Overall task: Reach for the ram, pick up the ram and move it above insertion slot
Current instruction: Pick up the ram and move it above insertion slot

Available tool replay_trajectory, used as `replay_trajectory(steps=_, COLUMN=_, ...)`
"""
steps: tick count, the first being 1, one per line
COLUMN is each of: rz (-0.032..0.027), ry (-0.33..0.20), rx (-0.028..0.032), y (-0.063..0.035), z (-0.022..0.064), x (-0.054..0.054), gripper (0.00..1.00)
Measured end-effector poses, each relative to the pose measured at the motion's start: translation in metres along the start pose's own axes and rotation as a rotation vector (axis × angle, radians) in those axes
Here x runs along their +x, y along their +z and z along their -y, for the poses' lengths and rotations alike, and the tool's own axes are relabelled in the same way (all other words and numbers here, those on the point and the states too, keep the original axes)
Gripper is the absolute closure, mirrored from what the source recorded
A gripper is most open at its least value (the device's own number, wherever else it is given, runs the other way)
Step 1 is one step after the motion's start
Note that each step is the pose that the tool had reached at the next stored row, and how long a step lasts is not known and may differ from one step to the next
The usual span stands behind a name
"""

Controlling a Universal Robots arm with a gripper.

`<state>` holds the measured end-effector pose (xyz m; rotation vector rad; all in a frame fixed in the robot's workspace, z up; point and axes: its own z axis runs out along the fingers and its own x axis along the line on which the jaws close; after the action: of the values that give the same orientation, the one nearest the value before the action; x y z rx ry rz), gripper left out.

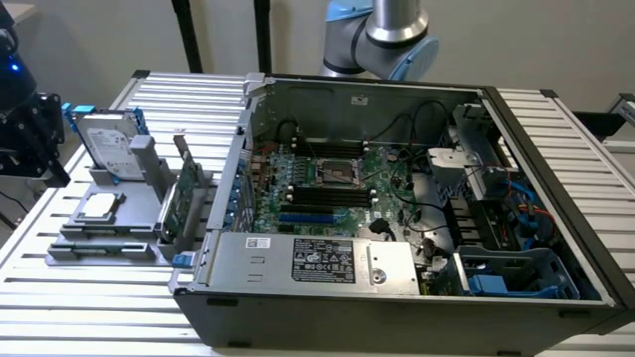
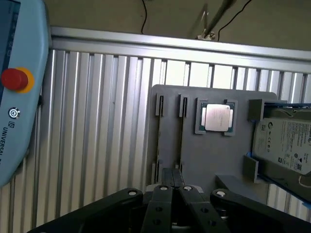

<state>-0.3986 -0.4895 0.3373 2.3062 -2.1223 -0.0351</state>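
Observation:
The ram (image 1: 103,251) is a thin dark green strip standing on edge in the front groove of the grey holder (image 1: 139,223), at the exterior view's left. In the wrist view my gripper (image 2: 172,174) hangs well above that holder (image 2: 214,155), its black fingers (image 2: 164,194) pressed together with nothing between them. Its tips line up with two narrow grooves (image 2: 181,131); I cannot tell which of these holds the ram. The black insertion slots (image 1: 332,196) lie on the motherboard inside the open computer case (image 1: 397,305).
On the holder stand a silver hard drive (image 1: 107,141), a processor chip (image 1: 100,207) and a wider green card with a bracket (image 1: 181,202). A teach pendant with a red button (image 2: 14,79) lies on the ribbed table. The arm's elbow (image 1: 387,33) rises behind the case.

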Motion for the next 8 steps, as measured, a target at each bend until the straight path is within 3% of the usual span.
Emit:
replay_trajectory(steps=2, rz=0.0000, ry=0.000, rx=0.0000, y=0.0000, z=0.0000, x=0.0000, gripper=0.82)
replay_trajectory(steps=5, rz=0.0000, ry=0.000, rx=0.0000, y=0.0002, z=0.0000, x=0.0000, gripper=0.64)
replay_trajectory(steps=7, rz=0.0001, ry=0.000, rx=0.0002, y=0.0031, z=0.0000, x=0.0001, gripper=0.64)
replay_trajectory(steps=8, rz=0.0000, ry=0.000, rx=0.0000, y=0.0047, z=0.0001, x=0.0001, gripper=0.58)
